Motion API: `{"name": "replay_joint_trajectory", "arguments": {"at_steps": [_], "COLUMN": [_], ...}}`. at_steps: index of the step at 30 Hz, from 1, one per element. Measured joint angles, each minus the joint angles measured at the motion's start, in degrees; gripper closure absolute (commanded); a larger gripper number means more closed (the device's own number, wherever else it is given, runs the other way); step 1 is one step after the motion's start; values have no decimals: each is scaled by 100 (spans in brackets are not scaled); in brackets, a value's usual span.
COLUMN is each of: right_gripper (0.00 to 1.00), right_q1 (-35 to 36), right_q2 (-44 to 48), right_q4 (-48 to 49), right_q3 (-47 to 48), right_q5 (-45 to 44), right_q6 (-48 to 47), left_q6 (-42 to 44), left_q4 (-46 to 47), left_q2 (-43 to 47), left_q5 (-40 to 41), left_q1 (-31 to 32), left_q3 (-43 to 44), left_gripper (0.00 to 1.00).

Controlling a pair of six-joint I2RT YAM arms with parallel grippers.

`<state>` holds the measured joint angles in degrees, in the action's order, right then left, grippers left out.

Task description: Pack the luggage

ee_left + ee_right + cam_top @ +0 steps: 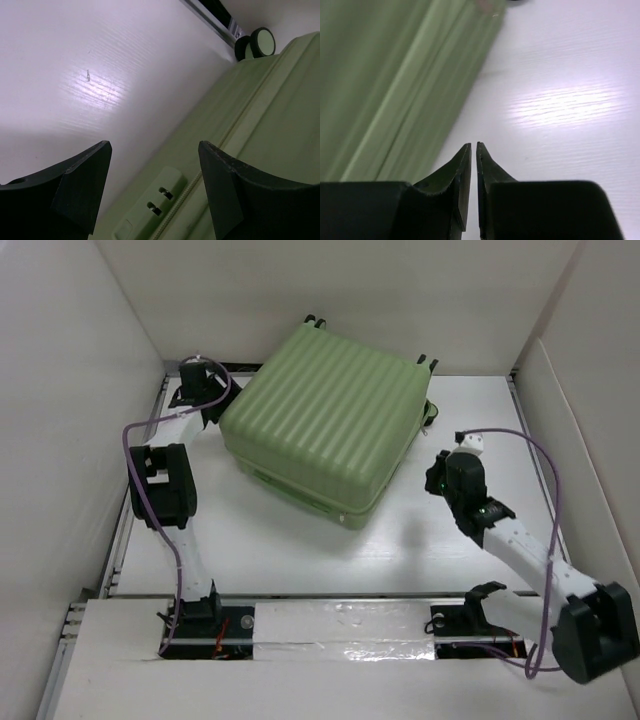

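Note:
The luggage (325, 410) is a pale green ribbed hard-shell suitcase. It lies flat and closed on the white table (300, 550), turned at an angle, with black wheels (315, 320) at its far side. My left gripper (212, 410) is open and empty at the case's left corner. In the left wrist view, the left gripper (155, 147) hovers over the case's side (270, 115), above its lock block (152, 202) and zipper seam. My right gripper (438, 475) is shut and empty just right of the case. In the right wrist view, the right gripper (473, 145) hangs above the table beside the case's ribbed wall (380, 75).
White walls (70, 390) enclose the table on the left, back and right. A metal rail (210, 15) runs along the table's back edge, near two wheels (262, 42). A taped white board (340, 625) spans the front between the arm bases.

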<state>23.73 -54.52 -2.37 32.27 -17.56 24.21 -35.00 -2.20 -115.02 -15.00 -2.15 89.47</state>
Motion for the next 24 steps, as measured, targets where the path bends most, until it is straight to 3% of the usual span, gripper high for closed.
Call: {"name": "replay_joint_trajectory", "arguments": {"at_steps": [5, 9, 17, 24], "right_gripper": [86, 86, 86, 85], "right_q1": [-557, -608, -1137, -1259], "right_q2": [-1698, -2793, -3329, -3488], "right_q4": [376, 579, 780, 892], "right_q3": [890, 1705, 2122, 2267], "right_q5": [684, 1034, 1134, 1362], "right_q6": [-212, -380, -774, -1069], "left_q6": [-109, -619, -1244, -1598], "left_q4": [719, 1613, 2636, 2675], "left_q2": [199, 946, 2907, 4570], "left_q5": [129, 503, 1631, 3589], "left_q1": [52, 205, 940, 2111], "left_q3": [-588, -2103, -4656, -6096], "left_gripper": [33, 33, 33, 34]}}
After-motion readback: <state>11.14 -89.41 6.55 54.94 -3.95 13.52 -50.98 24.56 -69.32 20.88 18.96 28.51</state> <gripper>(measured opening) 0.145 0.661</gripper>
